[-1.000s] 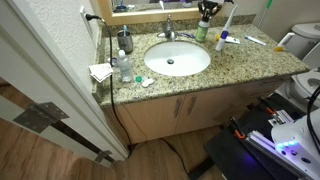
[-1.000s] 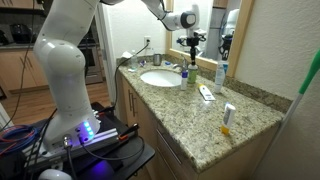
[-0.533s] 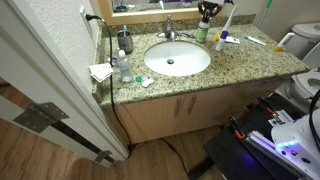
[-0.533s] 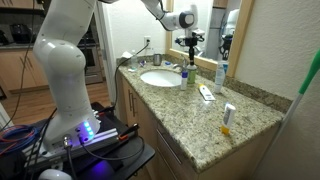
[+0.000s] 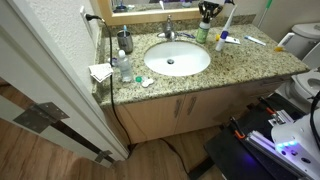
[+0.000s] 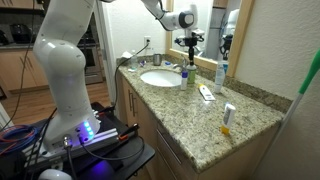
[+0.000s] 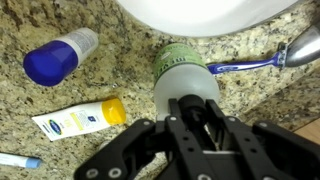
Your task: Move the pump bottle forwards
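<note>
Wrist view: end effector (image 7: 190, 108) hides the pump bottle (image 7: 183, 62) head, so can't tell whether it grips. Sink (image 7: 200, 12) cut off at top edge, toothbrush (image 7: 240, 67) at right edge. In both exterior views, pump bottle too small for detail.

The pump bottle (image 5: 203, 33) was small, slim and green, with a dark top. It stood upright on the granite counter (image 5: 250, 64), near the back wall, just behind the sink (image 5: 190, 56) rim.
</note>
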